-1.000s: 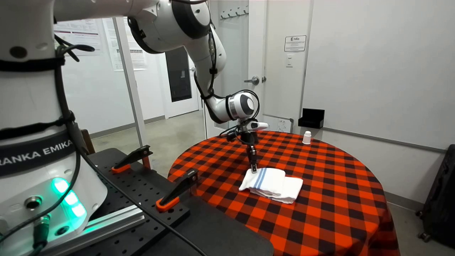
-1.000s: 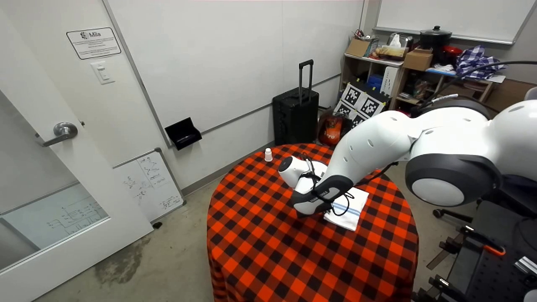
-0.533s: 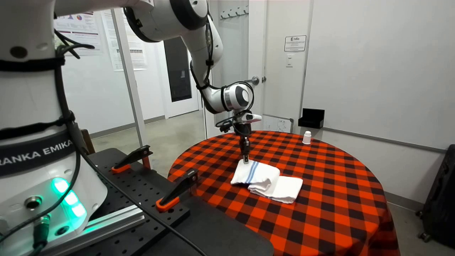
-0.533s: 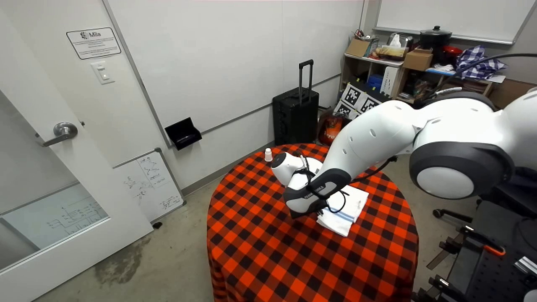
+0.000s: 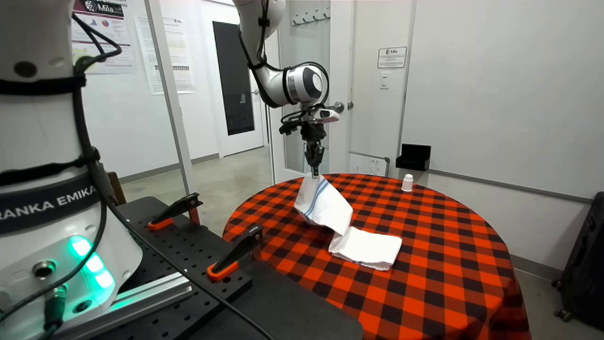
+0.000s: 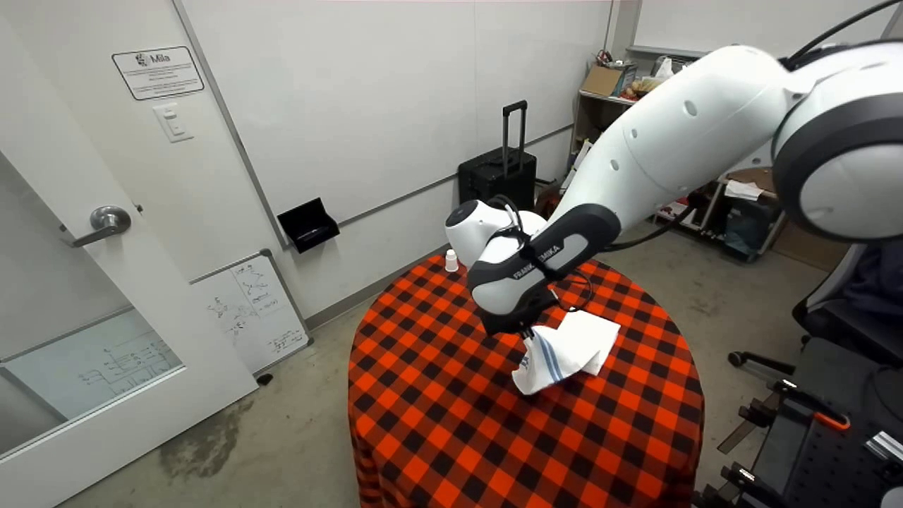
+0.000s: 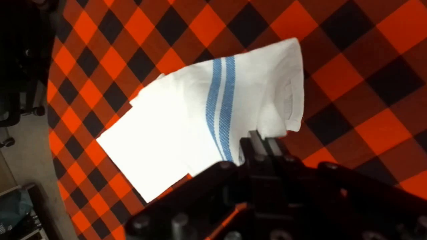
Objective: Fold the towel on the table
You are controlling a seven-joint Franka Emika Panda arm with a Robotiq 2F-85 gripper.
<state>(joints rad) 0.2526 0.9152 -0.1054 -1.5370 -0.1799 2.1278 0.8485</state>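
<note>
This looks like a robotics lab: it holds a Franka Emika arm [image 6: 677, 141] and a perforated plate [image 5: 191, 241] with bar clamps [image 5: 236, 249]. The wall [image 5: 373, 118] bears a whiteboard [image 5: 505, 94] and a Mila sign [image 5: 392, 57]; a smaller whiteboard [image 6: 250, 314] carries handwritten diagrams [image 6: 247, 279], a poster [image 5: 113, 33] shows charts [image 5: 105, 22].

– Where does the towel [image 5: 339, 217] lie?
– One end rests on the table [image 5: 439, 264]; the other is up above it, in the grasp of the gripper [image 5: 315, 174].
– And the container [image 5: 407, 182]?
– In an exterior view it stands on the table near the far edge, behind the towel and to its right.
– Past that?
– The wall box [image 5: 413, 157], beyond the table's edge, at the lower left corner of the whiteboard [image 5: 500, 94].
– What about the sides?
– In an exterior view, the door [image 6: 152, 289] is left of the table, the leaning board [image 6: 250, 310] between them; the suitcase [image 6: 494, 183] stands behind the table.
– And the arm's base [image 5: 61, 198]?
– Left of the table in an exterior view, the clamps [image 5: 238, 245] between.
</note>
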